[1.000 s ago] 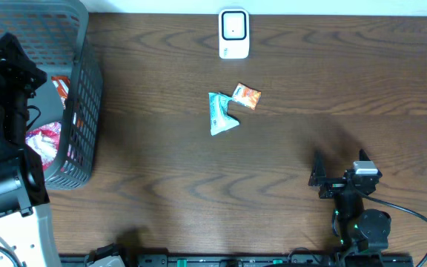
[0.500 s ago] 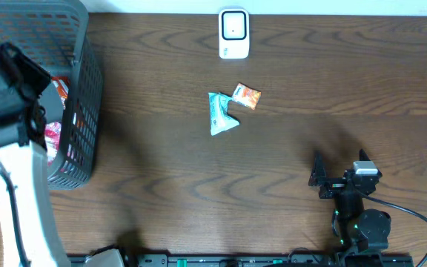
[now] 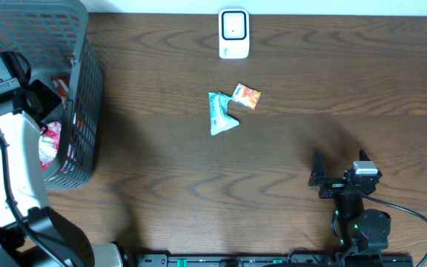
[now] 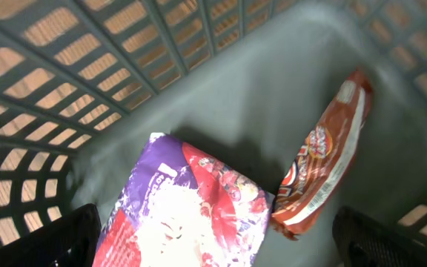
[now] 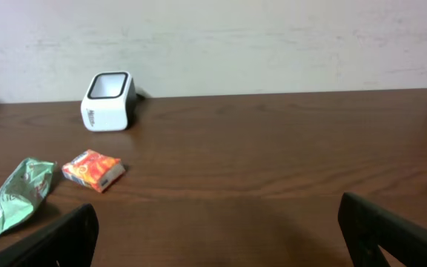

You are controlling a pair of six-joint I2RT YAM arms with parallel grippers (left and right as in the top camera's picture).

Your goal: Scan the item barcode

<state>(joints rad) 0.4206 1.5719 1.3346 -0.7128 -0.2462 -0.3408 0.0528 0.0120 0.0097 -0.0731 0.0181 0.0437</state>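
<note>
Left gripper (image 4: 228,233) just goes from shut to wide open in the basket (image 4: 124,81), purple packet (image 4: 191,208) loose right beneath it, so we reckon that item is likely next to be picked up; right gripper (image 5: 221,237) is open, green pouch (image 5: 17,196) ahead-left of it.

Your left tool (image 4: 228,239) sat inside the basket (image 3: 87,89) at nine o'clock, mesh walls close all round, a purple packet (image 4: 184,211) and a red packet (image 4: 325,174) on the floor below. Your right tool (image 5: 224,237) faced open tabletop (image 5: 273,163); only the green packet (image 5: 13,196) and orange packet (image 5: 93,169) at its ten o'clock and the scanner (image 5: 110,101) beyond them stood in the way.
</note>
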